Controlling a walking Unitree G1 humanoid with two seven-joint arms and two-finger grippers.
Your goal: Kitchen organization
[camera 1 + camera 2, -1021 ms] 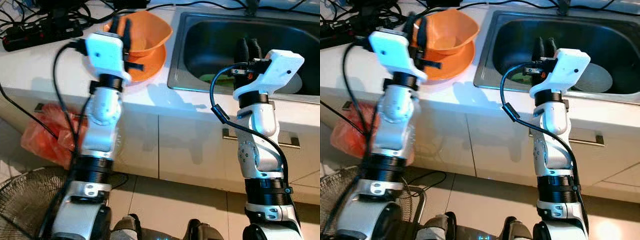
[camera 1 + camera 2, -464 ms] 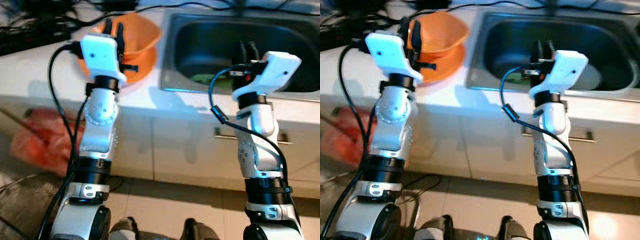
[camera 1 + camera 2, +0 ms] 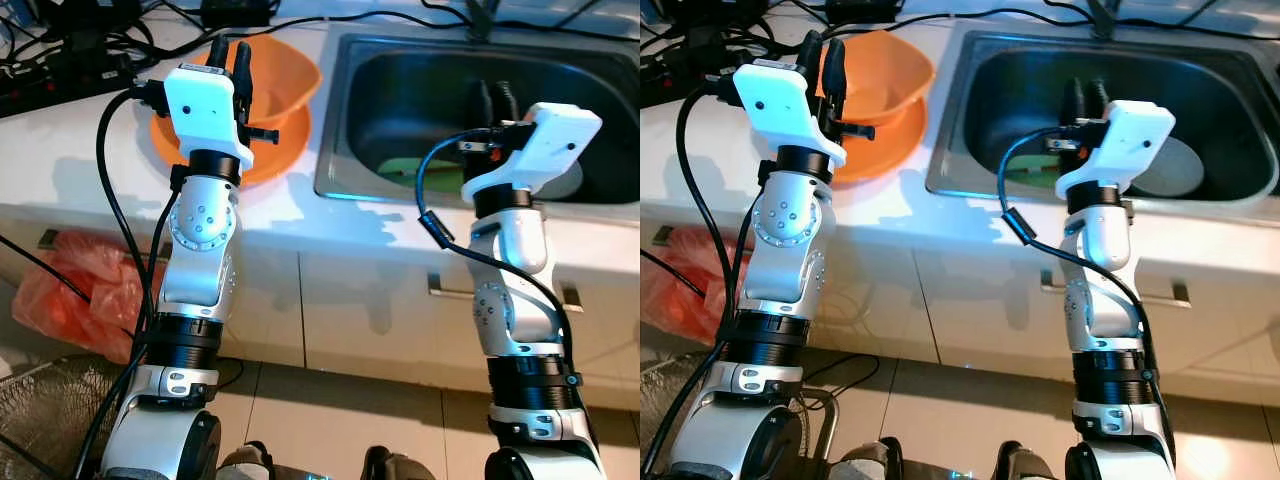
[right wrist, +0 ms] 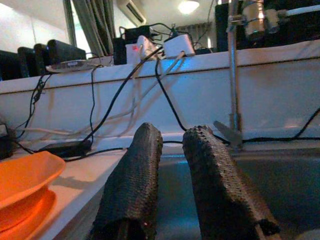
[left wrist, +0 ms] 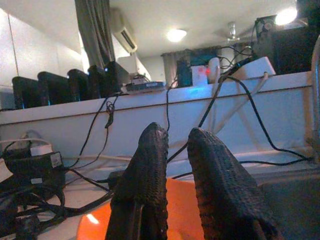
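Observation:
An orange bowl (image 3: 288, 78) sits on an orange plate (image 3: 272, 156) on the white countertop (image 3: 90, 150), left of a steel sink (image 3: 338, 150). In the sink lie a green item (image 3: 408, 168) and a grey round plate (image 3: 1175, 165). My left gripper (image 3: 230, 52) is raised at the bowl's near-left rim, fingers open by a narrow gap with nothing between them, as the left wrist view (image 5: 179, 132) also shows. My right gripper (image 3: 497, 92) hovers over the sink's front part, likewise open a little and empty (image 4: 175, 129).
Black cables and a power strip (image 3: 60, 70) clutter the counter's back left. A faucet (image 4: 232, 65) stands behind the sink. Below the counter are white cabinet doors (image 3: 340, 300), a red plastic bag (image 3: 70, 290) and a fan grille (image 3: 40, 400) on the floor.
The whole picture shifted and was blurred half a second ago, so the camera moved. Both arms keep the same pose and both grippers stay empty.

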